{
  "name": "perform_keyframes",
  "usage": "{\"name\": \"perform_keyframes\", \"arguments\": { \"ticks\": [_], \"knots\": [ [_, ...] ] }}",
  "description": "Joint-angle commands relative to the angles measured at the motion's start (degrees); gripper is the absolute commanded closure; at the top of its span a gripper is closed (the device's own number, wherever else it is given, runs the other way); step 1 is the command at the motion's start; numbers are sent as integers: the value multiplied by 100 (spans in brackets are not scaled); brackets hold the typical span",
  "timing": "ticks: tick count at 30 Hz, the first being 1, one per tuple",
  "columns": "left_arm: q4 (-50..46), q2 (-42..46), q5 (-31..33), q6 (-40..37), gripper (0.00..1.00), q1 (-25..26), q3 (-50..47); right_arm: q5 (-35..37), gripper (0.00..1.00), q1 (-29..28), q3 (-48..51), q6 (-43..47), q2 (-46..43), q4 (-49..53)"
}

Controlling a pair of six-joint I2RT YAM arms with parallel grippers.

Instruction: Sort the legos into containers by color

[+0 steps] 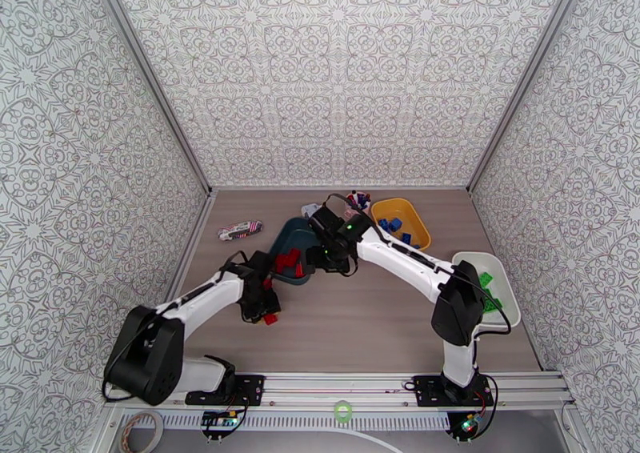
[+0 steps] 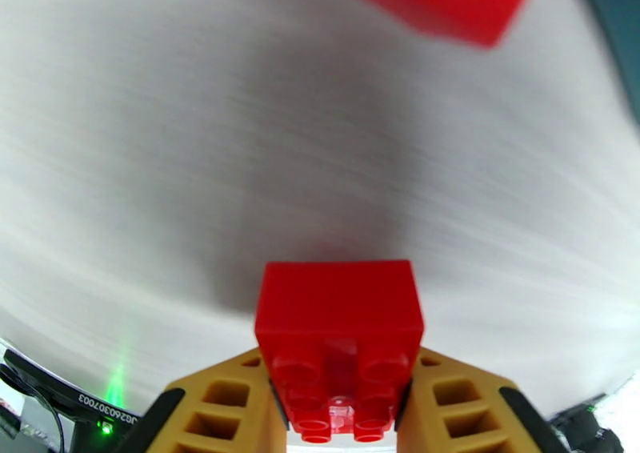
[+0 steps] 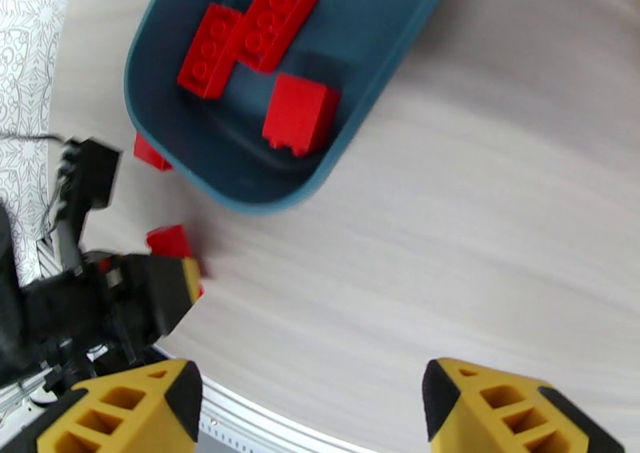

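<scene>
A: Closest, the left end effector (image 2: pixel 342 414) is clamped on one red lego (image 2: pixel 339 318), over the counter (image 3: pixel 480 206). And to the right?

B: Next, the dark teal tray (image 3: pixel 384 62) contains three red legos (image 3: pixel 300 114). The right end effector (image 3: pixel 308 394) hangs near it, spread wide, holding nothing. Then the yellow tray (image 1: pixel 410 206) with blue legos (image 1: pixel 392 224), and the white tray (image 1: pixel 504 302) with green legos (image 1: pixel 488 282).

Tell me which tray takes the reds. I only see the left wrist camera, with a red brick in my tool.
Observer: The dark teal tray already holds three red legos.
Operator: Where's the right tool?
Observer: The right tool hangs open and empty, close to that tray.
Operator: Where do blues go?
Observer: Blue legos lie in the yellow tray, farther right.
</scene>
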State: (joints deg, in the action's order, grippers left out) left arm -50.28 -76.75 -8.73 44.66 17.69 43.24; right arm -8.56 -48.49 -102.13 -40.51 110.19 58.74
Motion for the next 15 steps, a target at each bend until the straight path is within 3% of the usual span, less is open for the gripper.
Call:
{"name": "perform_keyframes", "arguments": {
  "ticks": [1,7,11,15],
  "knots": [
    [-342,266,-226,-202,74,-319,435,138,23,76,-77,126,76,-285],
    [-664,93,-323,-421,75,-581,1401,63,25,292,-119,196,25,-505],
    [-642,-439,-506,-508,74,-537,2077,-513,30,652,1,114,108,-566],
    [-619,-1079,-489,-613,74,-445,2701,-568,30,844,169,159,57,-610]
  ]
}}
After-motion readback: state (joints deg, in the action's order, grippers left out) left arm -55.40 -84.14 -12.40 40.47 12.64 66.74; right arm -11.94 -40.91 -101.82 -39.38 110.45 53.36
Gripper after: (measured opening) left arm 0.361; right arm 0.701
